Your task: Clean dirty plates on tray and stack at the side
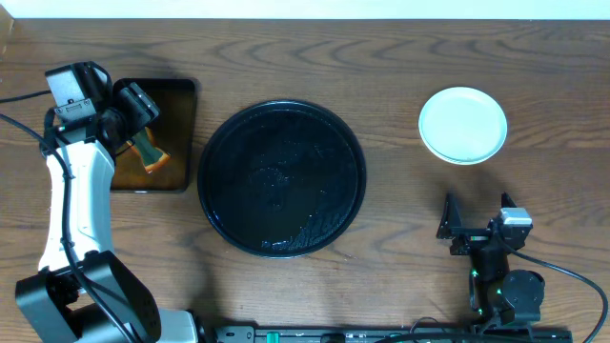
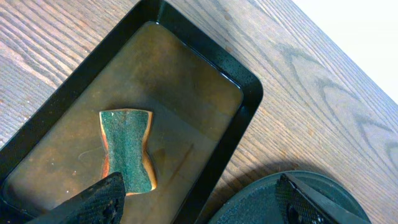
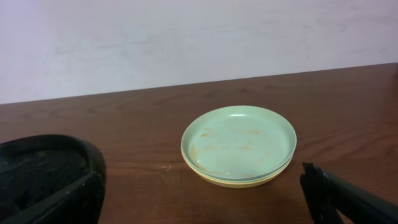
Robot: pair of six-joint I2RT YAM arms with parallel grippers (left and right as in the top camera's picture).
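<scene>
The large round black tray [image 1: 281,178] sits mid-table with no plates on it; its rim also shows in the left wrist view [image 2: 280,199] and the right wrist view [image 3: 43,168]. The plates are stacked at the far right [image 1: 463,125]: a mint-blue plate with faint orange smears [image 3: 239,143] on top, a pale yellow one [image 3: 230,180] at the bottom. My left gripper [image 1: 143,110] is open and empty above the small rectangular tray, over the green-and-orange sponge [image 2: 127,149]. My right gripper [image 1: 477,214] is open and empty, near the table's front, short of the stack.
The small rectangular black tray [image 1: 181,133] holds brown liquid [image 2: 168,81] and the sponge, at the far left beside the round tray. Bare wooden table [image 1: 400,219] lies between the round tray and the plate stack.
</scene>
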